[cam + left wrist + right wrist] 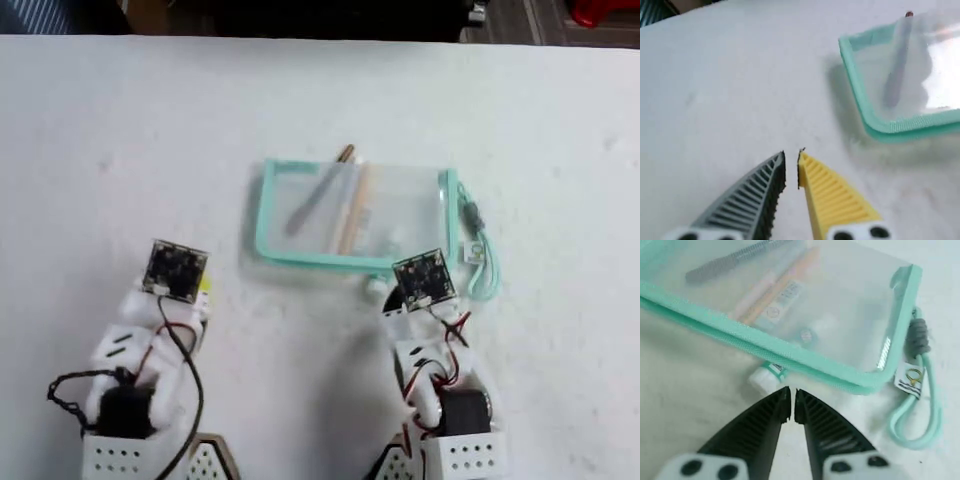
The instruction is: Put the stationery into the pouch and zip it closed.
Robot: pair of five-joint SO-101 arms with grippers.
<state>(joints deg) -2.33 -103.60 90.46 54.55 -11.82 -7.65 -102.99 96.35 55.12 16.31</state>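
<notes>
A small white tube (765,378) lay outside the pouch (850,305), touching its near edge, just ahead of the right gripper (792,402), whose fingers were together and empty. The left gripper (791,167), likewise closed on nothing, sat well apart from the tube, so the right arm was judged nearer.

From my high view I have a white counter (120,120), matte and evenly lit. Past its far edge runs a dark strip (300,15), with a blue striped patch (35,15) at one corner and a red object (605,10) at the other.
</notes>
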